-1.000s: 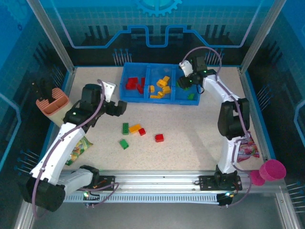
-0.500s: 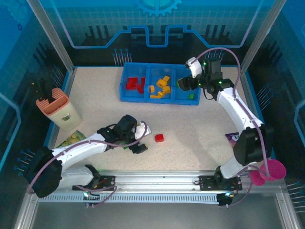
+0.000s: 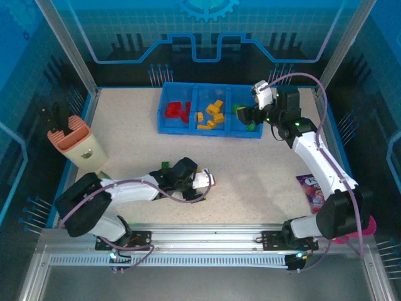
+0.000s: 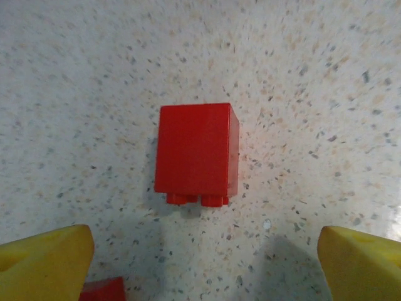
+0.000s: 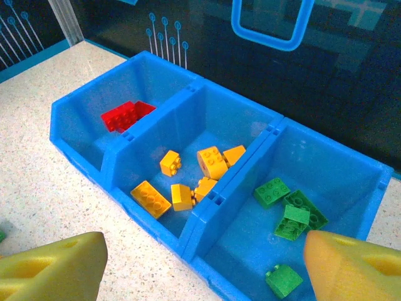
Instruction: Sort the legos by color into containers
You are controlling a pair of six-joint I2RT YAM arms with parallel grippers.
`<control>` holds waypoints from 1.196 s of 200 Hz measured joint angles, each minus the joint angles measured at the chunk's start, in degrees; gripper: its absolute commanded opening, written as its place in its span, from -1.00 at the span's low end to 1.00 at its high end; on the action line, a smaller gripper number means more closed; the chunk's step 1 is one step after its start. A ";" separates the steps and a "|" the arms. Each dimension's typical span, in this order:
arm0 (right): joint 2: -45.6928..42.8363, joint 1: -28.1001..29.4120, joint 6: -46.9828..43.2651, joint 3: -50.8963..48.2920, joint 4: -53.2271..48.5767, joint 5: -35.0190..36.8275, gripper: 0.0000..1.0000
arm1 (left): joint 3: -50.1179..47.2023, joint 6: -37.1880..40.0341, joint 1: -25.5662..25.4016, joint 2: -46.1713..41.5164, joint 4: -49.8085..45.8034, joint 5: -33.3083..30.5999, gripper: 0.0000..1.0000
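Speckled table [image 3: 263,164]: blue tray [image 3: 207,131], red lego [image 4: 197,150], utensil holder [image 3: 81,147], snack packet [image 3: 311,188].

L arm [image 3: 131,187]: white shell links w/ black joint housings, white cam block [image 3: 203,180] at the wrist, thin lavender cable alongside. R arm [image 3: 319,160]: same build, w/ white links, black joints and a lavender cable [image 3: 297,74] over the wrist end. Bases [image 3: 283,237] black, on a silver rail [image 3: 207,244], w/ a small green light [image 3: 113,256] by each. L gripper [image 4: 200,266] fingers [image 4: 44,260]: matte yellow wedge pads. R gripper [image 5: 200,266] fingers [image 5: 53,266]: same yellow, rounded corners.
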 measured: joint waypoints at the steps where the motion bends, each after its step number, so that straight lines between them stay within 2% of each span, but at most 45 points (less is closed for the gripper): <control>1: -0.07 0.00 0.00 -0.04 0.02 0.00 0.67 | 0.11 0.07 -0.02 0.15 -0.04 0.00 0.83; 26: -1.90 0.00 0.24 -1.86 1.09 -0.04 0.68 | 4.37 0.74 -0.07 4.66 0.04 0.15 0.81; 72: -2.16 -0.11 0.57 -2.03 2.08 -0.02 0.68 | 11.04 0.92 -0.07 9.33 -1.95 1.40 0.65; 122: -2.16 -2.80 0.59 -2.03 2.43 -0.02 0.68 | 16.02 1.84 -0.07 13.77 -8.76 2.62 0.21; 149: -2.16 -4.66 0.63 -2.03 3.08 -0.04 0.68 | 18.84 2.10 -0.07 16.20 -12.11 3.30 -0.22; 184: -2.16 -5.25 0.66 -2.08 3.85 -0.09 0.69 | 21.75 1.90 -0.07 17.73 -15.61 3.76 -0.43; 218: -1.77 -5.75 1.03 -2.38 4.28 -0.07 0.69 | 22.34 -0.15 0.37 17.57 -17.20 2.64 -0.49; 239: -1.16 -5.79 1.07 -2.38 4.31 -0.24 0.69 | 23.06 -3.28 3.39 15.34 -18.47 1.86 -0.50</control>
